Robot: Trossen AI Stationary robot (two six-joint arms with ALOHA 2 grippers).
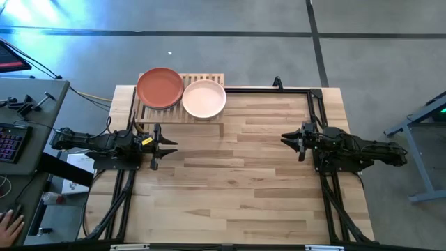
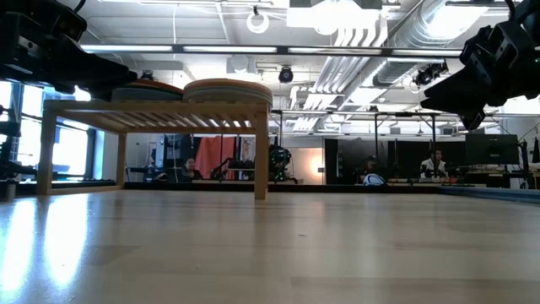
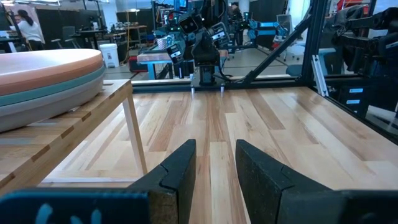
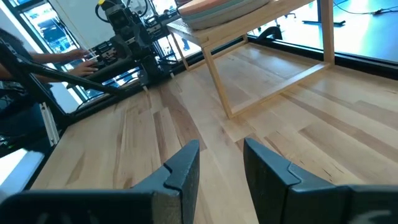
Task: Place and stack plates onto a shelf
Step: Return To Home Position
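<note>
Stacking is appearing complete: the plates are sitting in two piles on the shelf at the table's far left, a terracotta plate topping the left pile, a pale pink plate the right. Left gripper and right gripper are hanging empty at opposite sides, raised, fingers slightly parted.

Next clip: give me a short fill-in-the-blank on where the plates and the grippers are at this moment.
1. The plates stand on the shelf in ___ stacks.
2. Seen from above, the terracotta red plate tops the stack nearer the ___ arm.
3. The left gripper and the right gripper are both open and hold ___.

Missing words: two; left; nothing.
</note>
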